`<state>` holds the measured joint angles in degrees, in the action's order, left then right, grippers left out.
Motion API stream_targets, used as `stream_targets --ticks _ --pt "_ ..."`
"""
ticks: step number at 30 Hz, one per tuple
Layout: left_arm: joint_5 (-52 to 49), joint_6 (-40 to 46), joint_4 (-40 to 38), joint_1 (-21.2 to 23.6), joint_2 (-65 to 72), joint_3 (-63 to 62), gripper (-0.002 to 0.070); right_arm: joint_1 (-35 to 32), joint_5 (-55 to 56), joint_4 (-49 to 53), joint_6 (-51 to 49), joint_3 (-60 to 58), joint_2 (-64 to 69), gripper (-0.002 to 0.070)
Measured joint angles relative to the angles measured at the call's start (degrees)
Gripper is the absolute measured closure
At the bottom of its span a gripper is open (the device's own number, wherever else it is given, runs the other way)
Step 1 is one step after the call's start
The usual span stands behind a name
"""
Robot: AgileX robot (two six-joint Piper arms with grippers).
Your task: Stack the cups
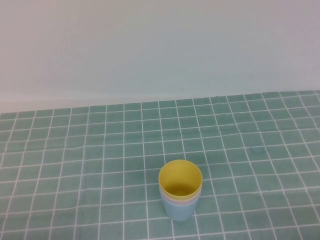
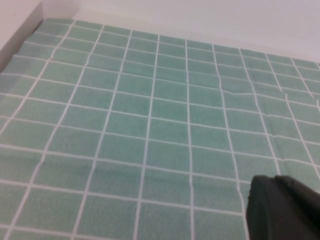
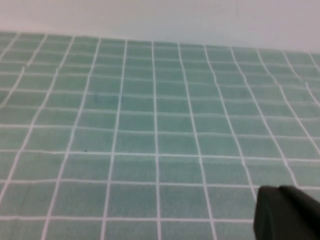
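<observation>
In the high view the three cups stand nested upright near the table's front, right of centre: the yellow cup sits inside the pink cup, whose rim shows as a thin band, and both rest in the light blue cup. Neither arm shows in the high view. My left gripper appears only in the left wrist view, shut and empty above the bare cloth. My right gripper appears only in the right wrist view, likewise shut with nothing in it. No cup shows in either wrist view.
A green cloth with a white grid covers the table up to a pale wall at the back. A low white ledge borders the cloth at one side in the left wrist view.
</observation>
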<state>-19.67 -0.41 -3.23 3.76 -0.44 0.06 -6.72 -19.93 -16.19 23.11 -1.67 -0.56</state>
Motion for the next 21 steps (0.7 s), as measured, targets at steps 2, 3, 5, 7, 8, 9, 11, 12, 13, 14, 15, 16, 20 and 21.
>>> stream_targets --ticks 2,3,5,7,8,9,11,12,13,14,15,16,20,21 --pt "0.0 0.0 0.0 0.0 0.0 0.0 0.0676 1.1 -0.2 4.9 -7.1 0.1 -0.1 0.0678" --pt "0.0 0.0 0.0 0.0 0.0 0.0 0.0676 1.7 -0.2 7.7 -11.2 0.2 -0.1 0.0678" --pt "0.0 0.0 0.0 0.0 0.0 0.0 0.0676 3.1 -0.2 12.3 -17.9 0.2 -0.1 0.0678" --pt "0.0 0.0 0.0 0.0 0.0 0.0 0.0676 4.4 -0.2 15.7 -22.2 0.2 -0.1 0.0678" --pt "0.0 0.0 0.0 0.0 0.0 0.0 0.0676 4.8 -0.2 16.8 -23.1 0.2 -0.1 0.0678" --pt "0.0 0.0 0.1 0.0 0.0 0.0 0.0676 5.2 -0.2 17.8 -23.7 0.2 -0.1 0.0678" --pt "0.0 0.0 0.1 0.0 0.0 0.0 0.0676 5.8 -0.2 19.2 -24.2 0.2 -0.1 0.0678" --pt "0.0 0.0 0.1 0.0 0.0 0.0 0.0676 5.8 -0.2 19.7 -24.2 0.2 -0.1 0.0678" --pt "0.0 0.0 0.1 0.0 0.0 0.0 0.0676 5.9 -0.2 20.1 -24.0 0.2 -0.1 0.0678" --pt "0.0 0.0 0.1 0.0 0.0 0.0 0.0676 5.9 -0.2 20.3 -23.9 0.2 -0.1 0.0678" --pt "0.0 0.0 0.1 0.0 0.0 0.0 0.0676 6.0 -0.2 20.3 -23.8 0.2 -0.1 0.0678" --pt "0.0 0.0 0.1 0.0 0.0 0.0 0.0676 6.0 -0.2 20.3 -23.8 0.2 -0.1 0.0678" --pt "0.0 0.0 0.1 0.0 0.0 0.0 0.0676 6.1 -0.2 20.3 -23.8 0.2 -0.1 0.0678" --pt "0.0 0.0 0.1 0.0 0.0 0.0 0.0676 6.1 -0.2 20.3 -23.8 0.2 -0.1 0.0678"
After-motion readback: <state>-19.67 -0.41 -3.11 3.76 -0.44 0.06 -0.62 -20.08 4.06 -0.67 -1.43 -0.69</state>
